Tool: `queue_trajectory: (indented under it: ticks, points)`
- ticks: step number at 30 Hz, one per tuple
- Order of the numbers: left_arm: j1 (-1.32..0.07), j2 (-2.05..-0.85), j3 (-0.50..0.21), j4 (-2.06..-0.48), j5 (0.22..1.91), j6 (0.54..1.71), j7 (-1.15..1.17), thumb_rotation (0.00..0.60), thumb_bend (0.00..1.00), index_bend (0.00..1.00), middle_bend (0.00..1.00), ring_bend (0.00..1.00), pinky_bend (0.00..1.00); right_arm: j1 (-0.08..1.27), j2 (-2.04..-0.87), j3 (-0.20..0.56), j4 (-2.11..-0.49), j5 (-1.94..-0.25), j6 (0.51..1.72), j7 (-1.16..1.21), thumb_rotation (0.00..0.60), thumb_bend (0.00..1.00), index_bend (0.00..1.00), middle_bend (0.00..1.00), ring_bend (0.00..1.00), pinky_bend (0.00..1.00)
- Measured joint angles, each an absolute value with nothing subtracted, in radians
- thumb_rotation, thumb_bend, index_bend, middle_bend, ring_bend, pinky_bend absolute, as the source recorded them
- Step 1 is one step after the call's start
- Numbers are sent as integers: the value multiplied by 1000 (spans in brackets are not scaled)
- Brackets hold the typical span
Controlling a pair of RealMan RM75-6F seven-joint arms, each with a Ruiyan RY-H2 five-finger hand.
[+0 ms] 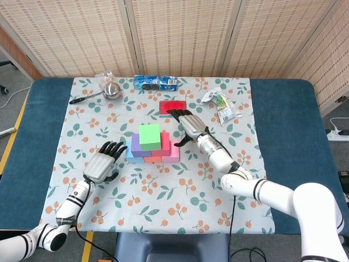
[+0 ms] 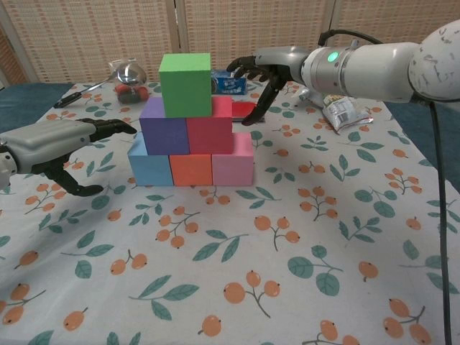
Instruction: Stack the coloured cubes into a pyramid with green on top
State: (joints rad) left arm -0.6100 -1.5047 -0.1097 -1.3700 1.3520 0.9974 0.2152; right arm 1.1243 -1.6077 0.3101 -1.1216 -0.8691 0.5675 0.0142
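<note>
Finishing up: your green cube (image 2: 185, 84) tops the pyramid (image 2: 190, 147) mid-desk, both hands (image 2: 54, 144) (image 2: 269, 66) empty beside it, fingers apart. Next, probably just nudge rows square or withdraw gently.

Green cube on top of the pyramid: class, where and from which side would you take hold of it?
Grip the green cube by its two flat side faces, coming from above. It stands upright and clear on top, while its base rests on the purple cube and red cube.
</note>
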Motion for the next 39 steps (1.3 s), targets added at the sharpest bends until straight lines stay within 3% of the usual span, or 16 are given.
queue_trajectory:
  ticks: [39]
  points:
    - [-671,-1505,-111,-1364,1321,951,240,600,309,0,0,0,0,1146,-1676,337,-1028,-882,559,23,600,0,0,38,0,0]
